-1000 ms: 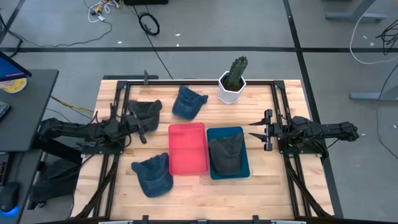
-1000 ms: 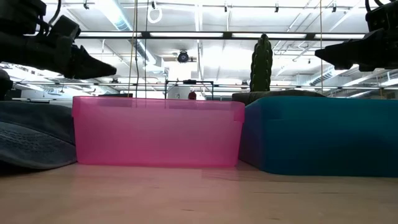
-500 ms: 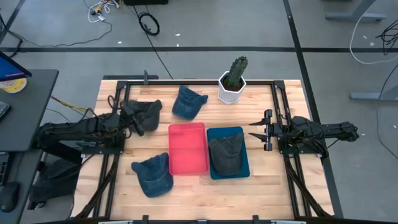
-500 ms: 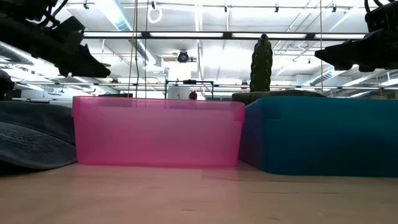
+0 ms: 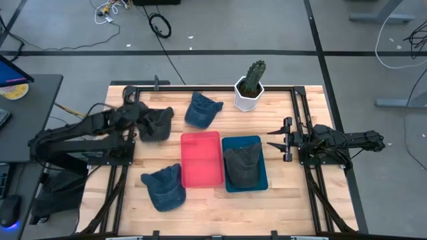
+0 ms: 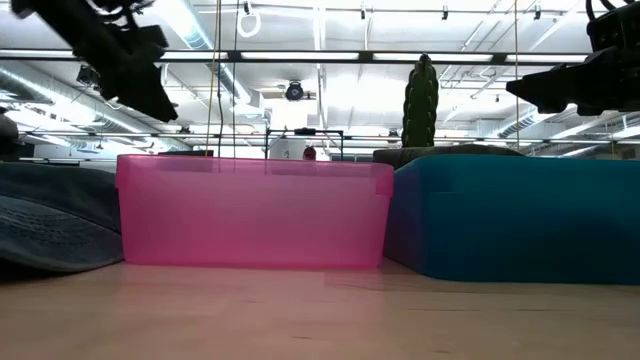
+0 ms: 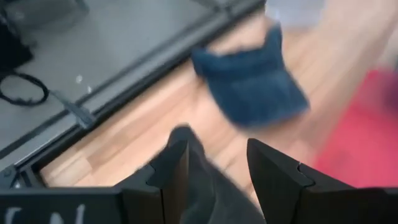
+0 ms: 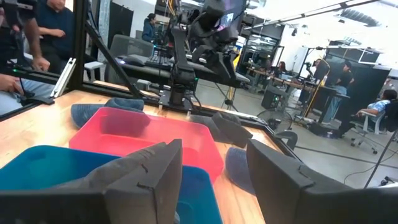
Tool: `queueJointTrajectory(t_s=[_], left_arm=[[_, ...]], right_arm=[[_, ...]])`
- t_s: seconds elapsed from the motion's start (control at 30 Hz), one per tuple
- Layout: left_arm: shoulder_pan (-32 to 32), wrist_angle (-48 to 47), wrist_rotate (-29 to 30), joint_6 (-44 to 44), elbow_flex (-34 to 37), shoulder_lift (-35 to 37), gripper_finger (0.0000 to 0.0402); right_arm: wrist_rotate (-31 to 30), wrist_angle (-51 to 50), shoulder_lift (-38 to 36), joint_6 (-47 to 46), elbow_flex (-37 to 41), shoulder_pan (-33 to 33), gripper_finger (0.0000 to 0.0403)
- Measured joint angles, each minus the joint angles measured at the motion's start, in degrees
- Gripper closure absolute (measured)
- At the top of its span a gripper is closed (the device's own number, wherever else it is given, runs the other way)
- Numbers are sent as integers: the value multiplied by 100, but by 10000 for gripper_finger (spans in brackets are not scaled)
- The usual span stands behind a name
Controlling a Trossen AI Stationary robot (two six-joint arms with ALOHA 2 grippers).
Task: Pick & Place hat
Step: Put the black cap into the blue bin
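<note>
A dark grey hat (image 5: 158, 123) lies flat on the table's far left part, and its crown shows between my left fingers in the left wrist view (image 7: 208, 190). My left gripper (image 5: 135, 118) (image 7: 217, 165) hangs open above this hat's left side, raised well over the table (image 6: 150, 95). A blue hat (image 5: 202, 110) (image 7: 249, 81) lies farther right by the far edge. Another blue hat (image 5: 165, 188) (image 6: 50, 220) lies near the front. A second dark grey hat (image 5: 243, 165) sits inside the blue bin (image 5: 260, 183). My right gripper (image 5: 275, 140) (image 8: 211, 165) waits open at the right.
A pink bin (image 5: 201, 159) (image 6: 250, 210) stands beside the blue bin (image 6: 520, 215) mid-table. A potted cactus (image 5: 250, 85) (image 6: 420, 100) stands at the far edge. Black frame rails (image 5: 127, 167) run along both table sides. People sit in the room beyond (image 8: 25, 37).
My left gripper has moved toward the table's far edge and somewhat left, rising as it went, and now points down over the dark grey hat. Its fingers stay open. No hat has moved, and the right arm has kept still.
</note>
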State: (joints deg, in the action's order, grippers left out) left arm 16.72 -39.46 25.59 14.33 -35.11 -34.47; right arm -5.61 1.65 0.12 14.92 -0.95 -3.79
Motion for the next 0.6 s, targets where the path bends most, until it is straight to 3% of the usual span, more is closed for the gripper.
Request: queueJointTrajectory(t_s=[0.13,0.3,0.43,0.6], left_arm=[[441,-680,-843,-445,-623,-775,232],[1134,-1317,-1075,-860,-1057,-1730,232],[1738,-1490,-1825,-1355,-1143,-2376,232],[2243,-1529,-1956,-1842,-1143,-3033,232]], right_arm=[[0,0,0,-3,0,0,218],[1,0,0,-3,-2,0,218],[2,0,0,-3,-2,0,218],[1,0,0,-3,-2,0,218]])
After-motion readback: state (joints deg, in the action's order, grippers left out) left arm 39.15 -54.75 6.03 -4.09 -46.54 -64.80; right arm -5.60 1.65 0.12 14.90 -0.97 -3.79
